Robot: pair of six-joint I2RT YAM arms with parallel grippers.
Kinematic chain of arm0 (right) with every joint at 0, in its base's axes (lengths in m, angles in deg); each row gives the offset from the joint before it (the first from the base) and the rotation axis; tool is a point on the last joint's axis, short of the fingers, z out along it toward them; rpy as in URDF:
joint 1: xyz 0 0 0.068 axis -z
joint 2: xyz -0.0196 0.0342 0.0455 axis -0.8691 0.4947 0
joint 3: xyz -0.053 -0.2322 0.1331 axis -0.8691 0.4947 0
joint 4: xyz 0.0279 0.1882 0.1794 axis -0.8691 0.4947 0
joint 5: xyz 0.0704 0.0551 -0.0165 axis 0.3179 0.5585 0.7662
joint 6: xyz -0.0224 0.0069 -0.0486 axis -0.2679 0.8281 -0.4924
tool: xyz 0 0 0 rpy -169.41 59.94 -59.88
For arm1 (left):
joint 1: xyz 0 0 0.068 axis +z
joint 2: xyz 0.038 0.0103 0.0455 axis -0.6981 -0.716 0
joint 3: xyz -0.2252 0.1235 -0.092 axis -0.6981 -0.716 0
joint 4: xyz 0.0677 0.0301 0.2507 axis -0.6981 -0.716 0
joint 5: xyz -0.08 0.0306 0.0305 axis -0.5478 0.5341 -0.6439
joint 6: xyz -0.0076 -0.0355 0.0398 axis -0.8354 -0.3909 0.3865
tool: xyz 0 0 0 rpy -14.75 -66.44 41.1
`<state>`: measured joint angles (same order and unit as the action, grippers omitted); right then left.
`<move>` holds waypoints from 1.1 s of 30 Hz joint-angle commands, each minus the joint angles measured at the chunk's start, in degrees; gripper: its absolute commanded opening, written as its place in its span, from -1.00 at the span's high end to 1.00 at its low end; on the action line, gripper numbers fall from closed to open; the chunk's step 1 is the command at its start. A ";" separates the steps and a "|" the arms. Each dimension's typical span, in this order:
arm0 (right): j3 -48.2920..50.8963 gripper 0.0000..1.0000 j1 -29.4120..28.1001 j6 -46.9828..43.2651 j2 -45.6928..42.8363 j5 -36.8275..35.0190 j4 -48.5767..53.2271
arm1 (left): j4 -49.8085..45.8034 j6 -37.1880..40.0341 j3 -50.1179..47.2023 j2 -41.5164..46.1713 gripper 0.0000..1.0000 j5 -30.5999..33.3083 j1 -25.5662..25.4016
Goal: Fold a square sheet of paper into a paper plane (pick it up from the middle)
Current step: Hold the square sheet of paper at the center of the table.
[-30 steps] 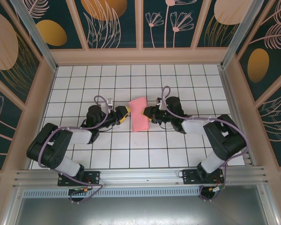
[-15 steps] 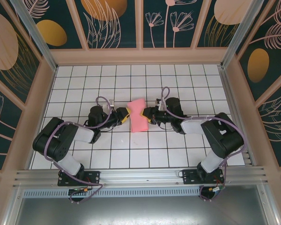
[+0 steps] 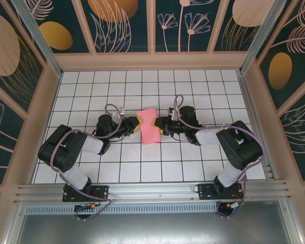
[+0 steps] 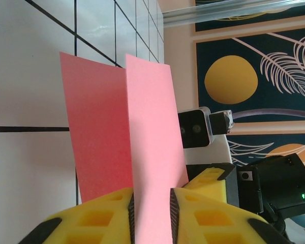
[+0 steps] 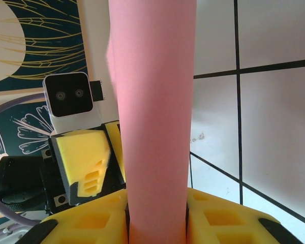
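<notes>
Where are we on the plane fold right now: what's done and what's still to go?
Done: the paper is doubled over into two layers, as the left wrist view shows. In hand: the left gripper is closing on it and the right gripper is part open around it, from opposite sides, at about its middle. Left: no pointed tip or wing folds are visible yet, so most of the folding looks ahead.

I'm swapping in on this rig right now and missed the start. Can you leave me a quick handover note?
Left gripper: closing on the paper, at its left edge.
Right gripper: part open around the same paper from the opposite side.
Paper: doubled over, between the grippers at the middle of the table.
Done: one lengthwise fold, it seems.
Left: nose and wing folds; no pointed tip yet.
</notes>
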<state>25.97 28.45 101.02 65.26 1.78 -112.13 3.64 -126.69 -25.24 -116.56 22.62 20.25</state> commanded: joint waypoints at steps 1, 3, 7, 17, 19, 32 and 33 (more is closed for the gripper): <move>0.45 0.39 0.26 0.34 1.20 1.00 -1.33 | 3.28 0.56 0.92 -0.99 0.59 -0.19 -0.31; 0.13 0.37 0.21 -0.17 1.40 0.18 1.12 | 0.76 2.07 1.49 -1.44 0.77 0.43 -0.28; -2.57 0.17 0.26 -5.90 0.50 -3.94 13.12 | -9.10 7.62 3.86 -1.31 0.97 1.99 -0.31; -6.14 -0.47 0.22 -15.26 -3.80 -14.57 35.03 | -16.28 12.18 8.20 -3.76 1.00 1.23 -1.57; -5.94 -0.52 1.94 -16.35 -5.28 -16.32 36.68 | -16.20 12.01 8.62 -4.34 1.00 1.58 -2.62; -9.80 -0.52 4.82 -33.71 -5.69 -12.17 44.90 | -15.10 9.15 9.06 -5.41 1.00 12.09 -10.41; -9.94 -0.48 4.82 -33.76 -4.96 -11.66 44.89 | -16.81 9.86 9.52 -5.69 1.00 12.52 -10.54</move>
<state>17.93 32.95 71.54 58.57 -12.36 -69.97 -11.09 -117.81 -17.48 -121.56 31.59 10.26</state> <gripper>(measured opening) 0.749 0.067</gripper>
